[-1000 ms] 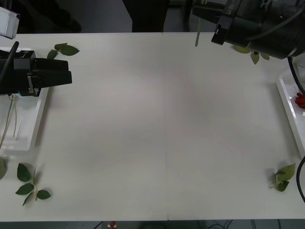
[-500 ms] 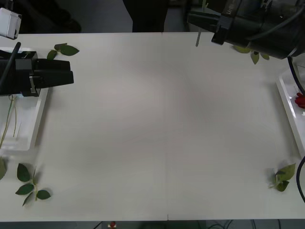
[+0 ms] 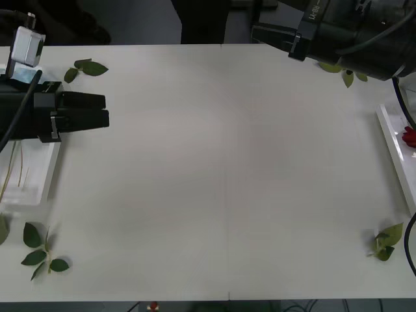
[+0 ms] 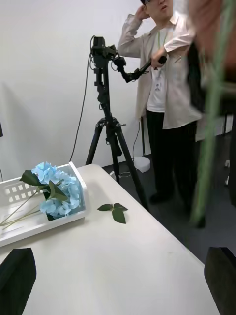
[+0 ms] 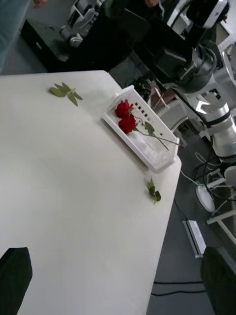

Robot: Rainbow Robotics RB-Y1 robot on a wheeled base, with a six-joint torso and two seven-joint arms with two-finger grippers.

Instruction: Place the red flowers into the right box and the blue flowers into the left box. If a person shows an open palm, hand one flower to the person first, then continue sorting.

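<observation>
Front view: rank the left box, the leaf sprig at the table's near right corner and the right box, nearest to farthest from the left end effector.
1. The left box, right under the left end effector.
2. The leaf sprig, near right corner.
3. The right box, at the table's right edge; roughly as far as the sprig, too close to call.

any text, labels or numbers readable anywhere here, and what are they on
White lettering on the right arm housing near the right gripper: partly cut off and too blurred to read.
No text legible on the left box, right box or table.
</observation>
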